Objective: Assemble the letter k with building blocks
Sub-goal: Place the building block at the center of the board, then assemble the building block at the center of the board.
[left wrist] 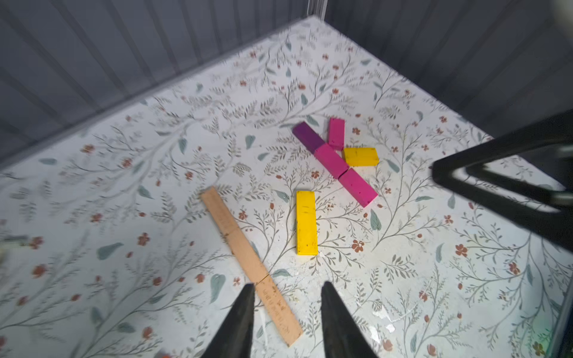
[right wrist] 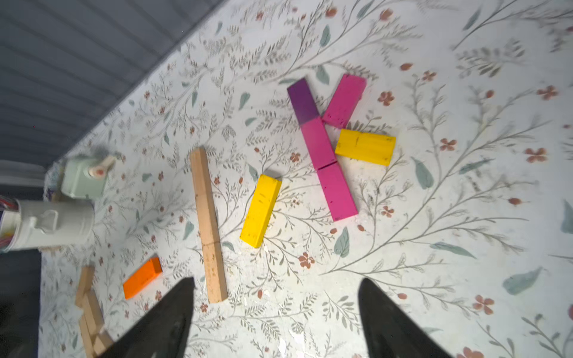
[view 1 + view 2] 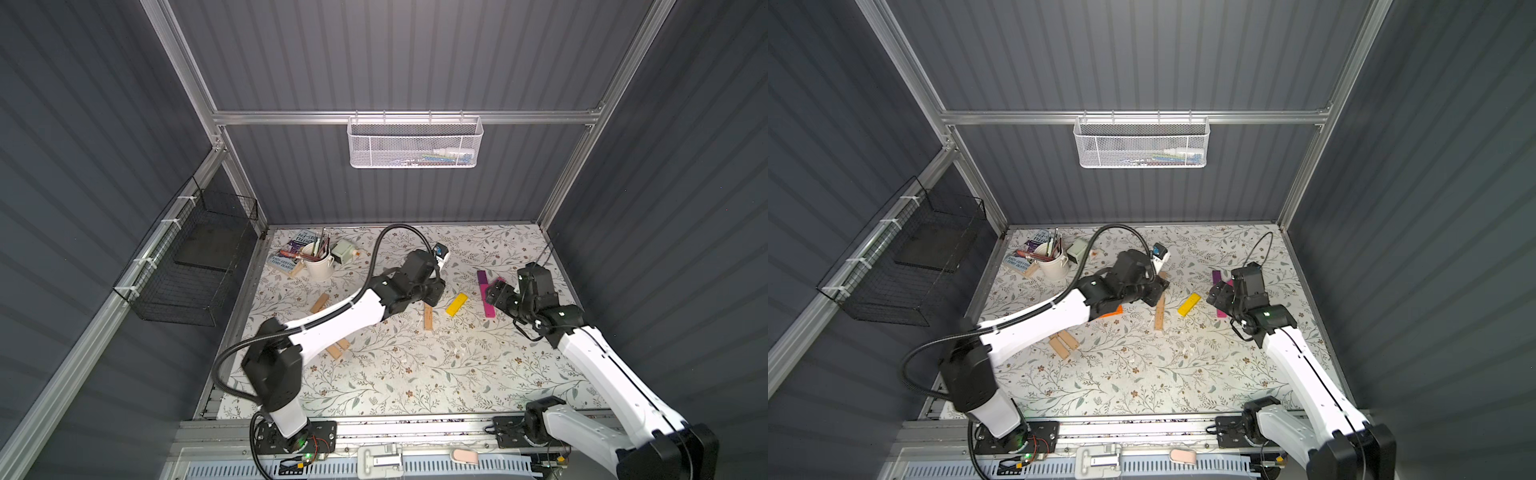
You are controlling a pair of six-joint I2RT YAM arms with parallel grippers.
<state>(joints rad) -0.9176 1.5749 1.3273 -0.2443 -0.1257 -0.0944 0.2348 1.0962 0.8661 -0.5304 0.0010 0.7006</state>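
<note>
On the floral table a purple block (image 2: 302,100) and two pink blocks (image 2: 328,170) lie end to end in a row. A slanted pink block (image 2: 344,100) and a yellow block (image 2: 366,147) meet that row's side. A loose yellow block (image 2: 260,210) lies nearby, beside a long row of tan blocks (image 1: 245,257). My left gripper (image 1: 288,285) is open, its fingers high above the table, around nothing. Beside the pink row (image 3: 487,305), my right gripper (image 2: 277,279) stands open and empty. An orange block (image 2: 142,277) and several tan blocks (image 3: 1064,344) lie at the left.
A white cup of brushes (image 3: 319,262), a book (image 3: 291,253) and a small green box (image 3: 345,251) stand at the back left. A small white device (image 3: 441,252) is mounted on my left wrist. A white mesh basket (image 3: 415,143) hangs on the back wall, a black wire basket (image 3: 195,266) at the left.
</note>
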